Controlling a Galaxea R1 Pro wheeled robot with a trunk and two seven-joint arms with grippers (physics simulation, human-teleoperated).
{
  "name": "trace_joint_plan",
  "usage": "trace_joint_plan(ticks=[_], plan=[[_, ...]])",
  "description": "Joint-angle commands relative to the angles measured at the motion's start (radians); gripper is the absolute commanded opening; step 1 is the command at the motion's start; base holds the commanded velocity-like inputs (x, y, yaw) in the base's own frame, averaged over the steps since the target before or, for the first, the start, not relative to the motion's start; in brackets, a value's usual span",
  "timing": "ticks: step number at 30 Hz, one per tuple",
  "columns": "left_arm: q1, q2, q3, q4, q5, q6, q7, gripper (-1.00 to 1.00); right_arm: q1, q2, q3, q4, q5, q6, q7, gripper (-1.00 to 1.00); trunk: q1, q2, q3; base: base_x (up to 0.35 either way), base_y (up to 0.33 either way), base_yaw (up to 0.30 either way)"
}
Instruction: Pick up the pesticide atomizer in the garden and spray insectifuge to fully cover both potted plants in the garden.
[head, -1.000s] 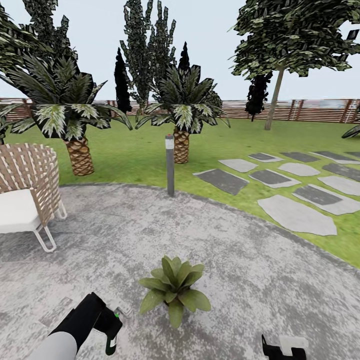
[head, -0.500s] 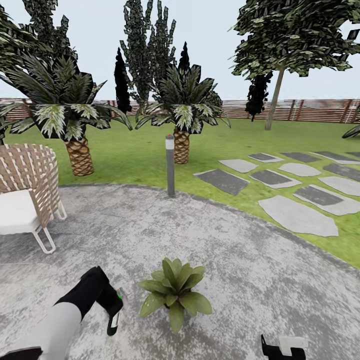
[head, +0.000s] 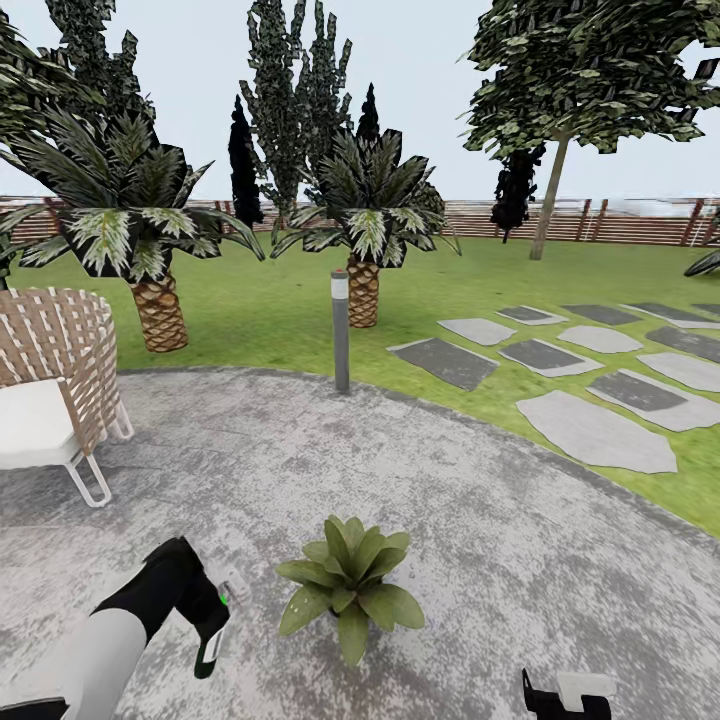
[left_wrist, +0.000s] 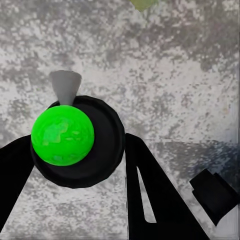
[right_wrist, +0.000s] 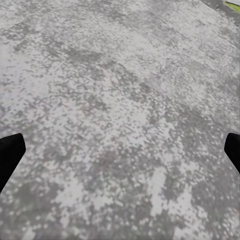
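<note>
- Spraying the potted plant (head: 348, 583) well, I judge, means turning my left gripper (head: 215, 625) so the nozzle faces the leaves just beside it, then sweeping across the whole rosette.
- My left gripper is clenched around the pesticide atomizer (left_wrist: 75, 142), whose bright green cap sits between my fingers.
- My right gripper (right_wrist: 120, 150) hangs spread wide, holding nothing, over the paving (right_wrist: 120, 100).

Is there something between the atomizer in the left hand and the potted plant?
Nothing visible. The atomizer in the left hand is beside the plant, with only bare paving between them.
</note>
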Motion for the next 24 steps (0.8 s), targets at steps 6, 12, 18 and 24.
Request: trace_joint_plan(ticks=[6,12,18,24], plan=[[0.008,-0.006,0.012,-0.016,0.006,0.016,-0.010,-1.00,-0.001,0.000,-0.005,0.001,0.008,-0.002,-0.007,1.00,0.000,0.000,-0.001,0.018,0.000,0.000],[0.002,-0.014,0.010,-0.018,-0.002,0.024,-0.010,-1.00,-0.001,0.000,-0.005,0.000,0.007,-0.002,-0.009,1.00,0.000,0.000,-0.001,0.188,0.000,-0.016],[0.000,-0.008,0.007,-0.018,-0.004,0.022,-0.011,-1.00,-0.001,0.000,-0.005,0.000,0.007,-0.002,-0.009,1.00,0.000,0.000,-0.001,0.009,0.000,-0.200],[0.008,0.004,0.004,-0.012,-0.007,0.009,-0.014,-1.00,-0.001,0.000,-0.005,0.000,0.007,-0.002,-0.009,1.00,0.000,0.000,-0.001,0.000,0.000,-0.019]])
